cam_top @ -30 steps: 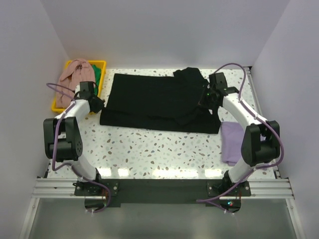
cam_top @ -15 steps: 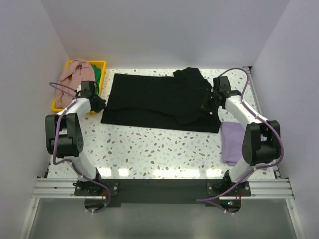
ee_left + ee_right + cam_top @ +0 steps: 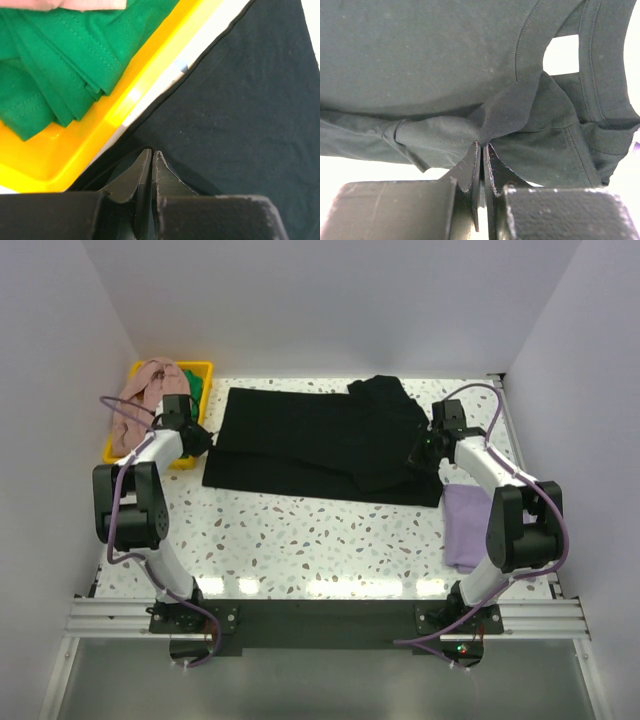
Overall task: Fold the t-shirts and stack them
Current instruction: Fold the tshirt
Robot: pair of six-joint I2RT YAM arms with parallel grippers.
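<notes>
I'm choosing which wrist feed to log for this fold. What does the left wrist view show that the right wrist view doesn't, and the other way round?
Only the left wrist: the yellow bin holding the green t-shirt, a strip of pink cloth at the top edge, and the left gripper, its fingers nearly together. Only the right wrist: the right gripper shut on a pinched fold, and the neckline. Both: the black t-shirt on the pale table.

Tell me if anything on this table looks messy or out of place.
The dusty pink cloth t-shirt spills over the rim of the yellow plastic bin, and the black cloth t-shirt is bunched and creased at its right end.
</notes>
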